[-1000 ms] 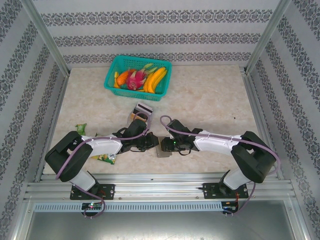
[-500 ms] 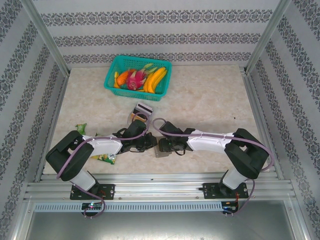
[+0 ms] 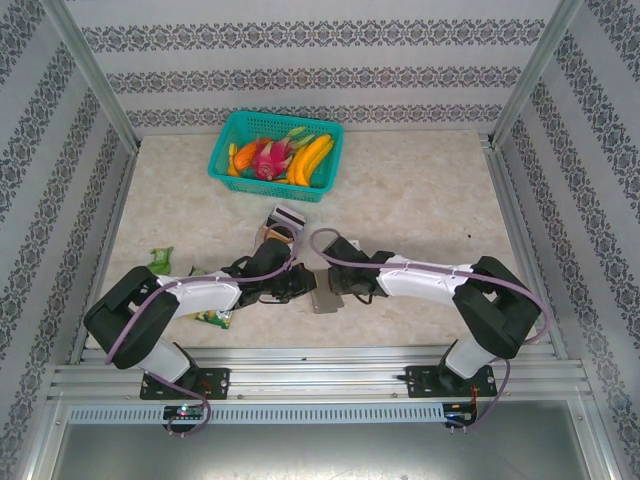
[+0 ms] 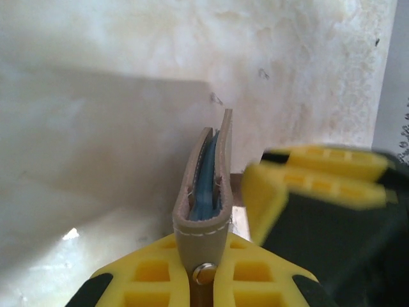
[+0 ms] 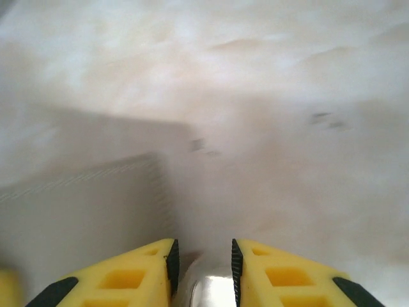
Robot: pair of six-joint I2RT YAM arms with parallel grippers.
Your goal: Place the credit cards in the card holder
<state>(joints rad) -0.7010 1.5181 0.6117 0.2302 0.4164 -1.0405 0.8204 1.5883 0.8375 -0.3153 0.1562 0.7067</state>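
R arm (image 3: 420,278) shifted, L fingers (image 4: 150,275) pinch holder (image 4: 204,192)

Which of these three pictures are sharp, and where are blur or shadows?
Top external view: sharp, evenly lit. Left wrist view: the card holder is in focus, the right gripper beside it blurred, a broad shadow lies on the table. Right wrist view: soft throughout.

teal fruit basket (image 3: 262,186): far centre | green packet (image 3: 161,259): left edge
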